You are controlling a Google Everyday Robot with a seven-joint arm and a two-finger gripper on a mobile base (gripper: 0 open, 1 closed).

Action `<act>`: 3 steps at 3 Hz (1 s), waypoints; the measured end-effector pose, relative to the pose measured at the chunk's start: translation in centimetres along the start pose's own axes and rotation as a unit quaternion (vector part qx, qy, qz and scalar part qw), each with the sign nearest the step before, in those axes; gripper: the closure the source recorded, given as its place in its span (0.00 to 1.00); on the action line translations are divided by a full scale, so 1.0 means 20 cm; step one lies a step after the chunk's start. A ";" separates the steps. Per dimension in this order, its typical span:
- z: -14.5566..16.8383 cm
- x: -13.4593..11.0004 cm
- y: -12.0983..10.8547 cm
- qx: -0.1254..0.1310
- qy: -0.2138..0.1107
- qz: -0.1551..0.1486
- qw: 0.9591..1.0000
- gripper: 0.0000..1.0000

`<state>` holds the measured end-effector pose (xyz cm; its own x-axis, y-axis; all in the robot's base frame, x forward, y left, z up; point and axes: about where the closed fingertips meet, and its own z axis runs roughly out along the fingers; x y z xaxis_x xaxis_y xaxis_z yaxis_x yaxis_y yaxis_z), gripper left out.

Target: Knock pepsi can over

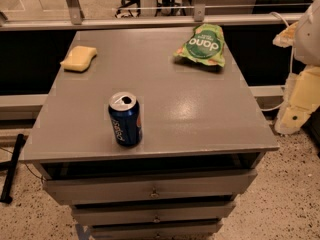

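The pepsi can (pixel 125 119) is dark blue with a silver opened top. It stands upright on the grey cabinet top (pixel 200 109), near the front edge and left of centre. My gripper (pixel 294 115) shows as pale cream parts at the right edge of the camera view, beyond the cabinet's right side and above its top. It is far to the right of the can and touches nothing on the cabinet.
A green snack bag (pixel 201 45) lies at the back right of the top. A yellow sponge (pixel 78 58) lies at the back left. Drawers (pixel 150 186) are below the front edge. A metal rail (pixel 150 21) runs behind the cabinet. Speckled floor surrounds it.
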<state>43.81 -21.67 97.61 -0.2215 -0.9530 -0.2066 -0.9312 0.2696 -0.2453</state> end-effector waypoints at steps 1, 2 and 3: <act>0.00 0.00 0.00 0.000 0.000 0.000 1.000 0.00; 0.04 -0.03 0.01 -0.006 -0.021 0.001 1.000 0.00; 0.22 -0.11 0.04 -0.043 -0.081 0.006 0.996 0.00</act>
<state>44.89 -18.66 93.64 -0.1892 -0.9130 -0.3614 -0.9518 0.2610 -0.1611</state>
